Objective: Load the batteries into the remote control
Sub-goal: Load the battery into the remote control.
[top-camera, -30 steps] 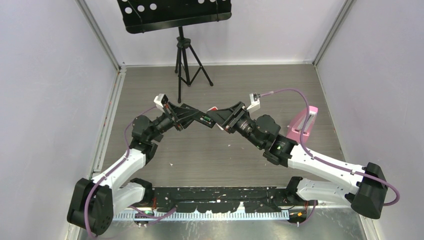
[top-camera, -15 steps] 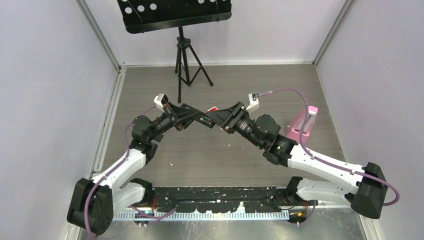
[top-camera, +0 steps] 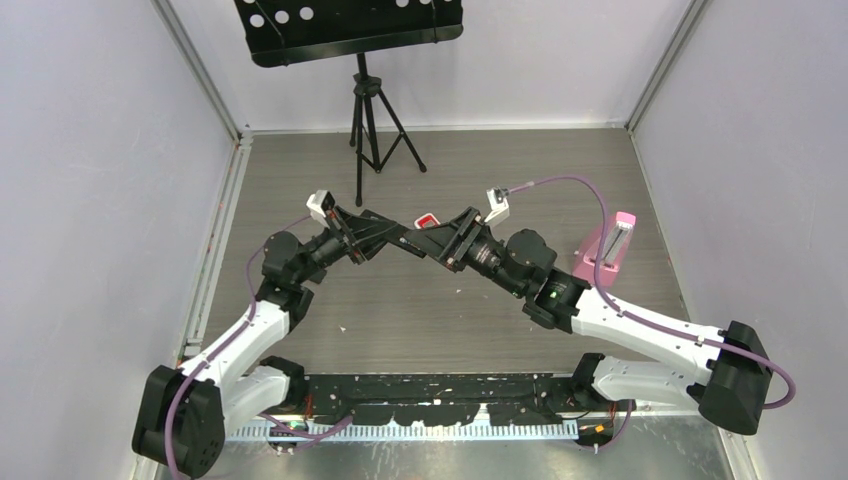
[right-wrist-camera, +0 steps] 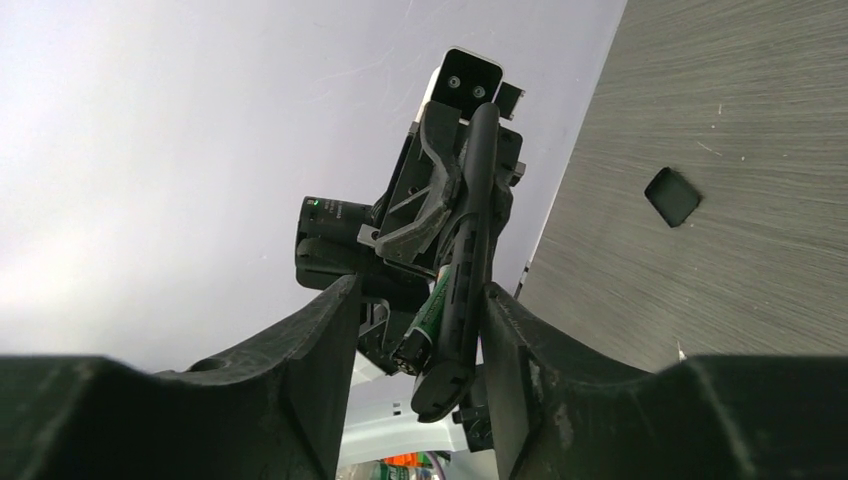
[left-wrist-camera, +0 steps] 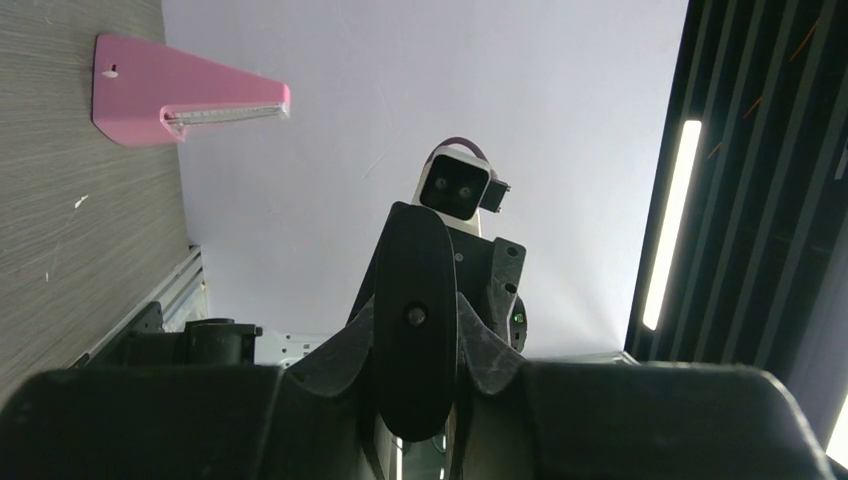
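Your left fingers (left-wrist-camera: 345,350) are pressed together on the remote (right-wrist-camera: 470,230) and hold it by one end, over the middle of the bench (top-camera: 400,310). Your right fingers (right-wrist-camera: 325,330) stand spread to either side of the remote's other end, one close against it and the other apart from it. A green battery (right-wrist-camera: 432,318) sits in the remote's open bay, between those spread fingers. A small black square (right-wrist-camera: 672,196) lies flat on the bench past them. The pink wedge (top-camera: 607,252) stands well off to your right. The tripod (top-camera: 370,120) stands at the far end.
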